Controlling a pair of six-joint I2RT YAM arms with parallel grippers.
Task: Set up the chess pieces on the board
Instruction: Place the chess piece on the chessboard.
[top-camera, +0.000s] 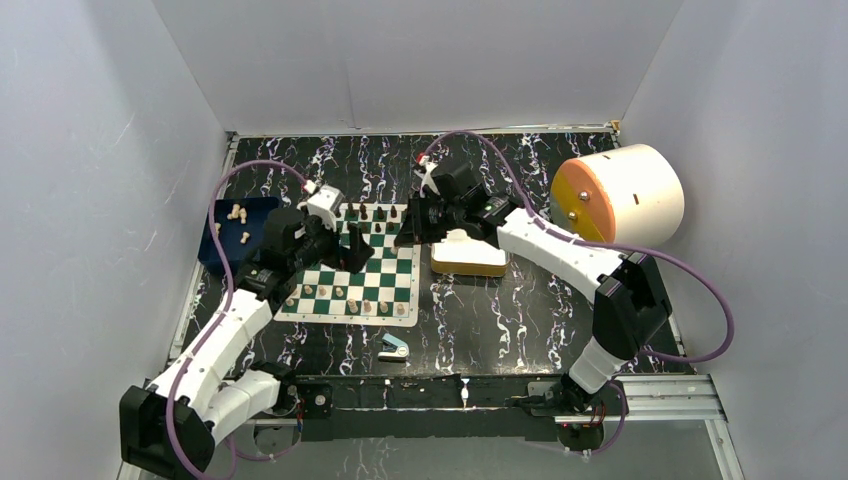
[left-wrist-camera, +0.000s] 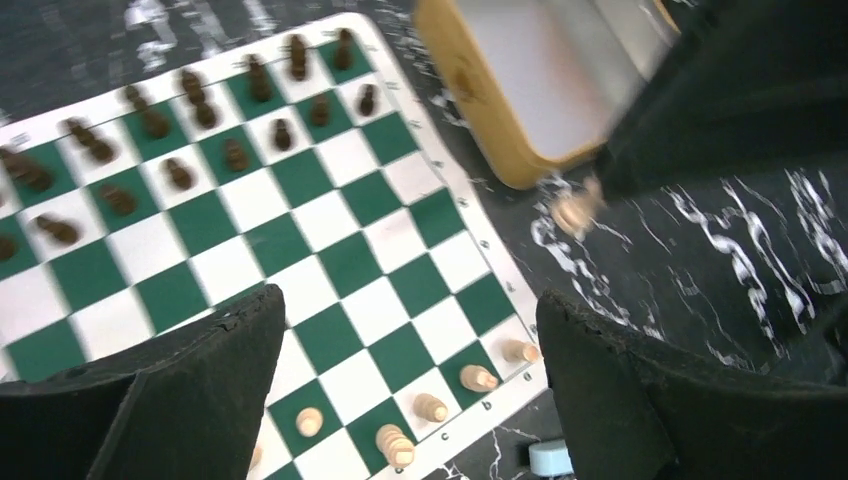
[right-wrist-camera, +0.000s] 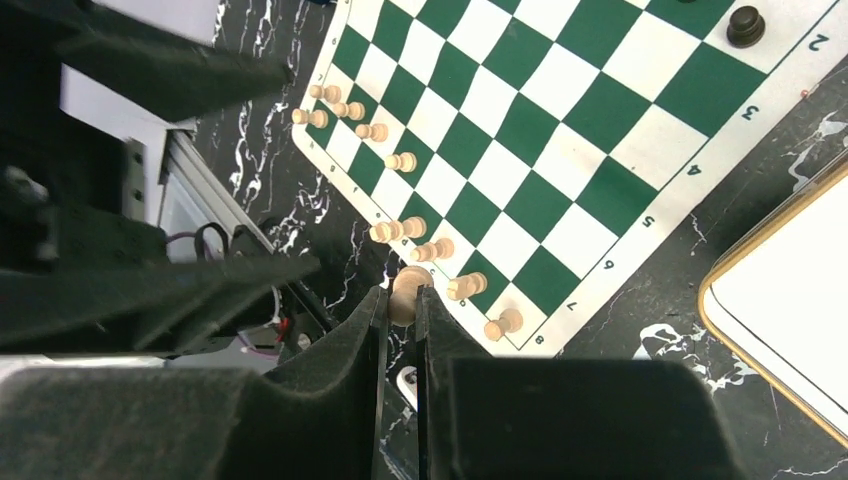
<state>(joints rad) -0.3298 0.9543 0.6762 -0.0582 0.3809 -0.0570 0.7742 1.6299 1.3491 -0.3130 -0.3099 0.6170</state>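
**Two arms meeting over a chess board**

From the near-left corner of the bench (top-camera: 500, 325), the left arm (top-camera: 215, 345) slanting up and inward, wrist bent down over the board (top-camera: 390, 280). Below it, the left gripper (left-wrist-camera: 408, 305) poised above the green and white squares, jaws spread wide, nothing between them.

From the near-right corner, the right arm (top-camera: 560, 250) rising to a sharp elbow, then reaching left across the gold tin (top-camera: 470, 262) lying beside the board's right edge. At its end, the right gripper (right-wrist-camera: 403, 300) pointing down, jaws pinched tight on one pale piece (left-wrist-camera: 575, 212). Piece held up off the bench, just outside the board's right edge, between board and tin in the left wrist view.

On the board, dark pieces (left-wrist-camera: 235, 155) in two rows along the far edge. Along the near edge, pale pieces (right-wrist-camera: 400, 160) in a broken line.

More pale pieces loose in the blue tray (top-camera: 215, 250) at the bench's left edge, just beside the board's far-left corner. On the bench near the board's near edge, a small blue-and-white stapler-like object (top-camera: 393, 347). At the far-right corner, a white drum (top-camera: 640, 190) on its side, orange face turned toward the board.
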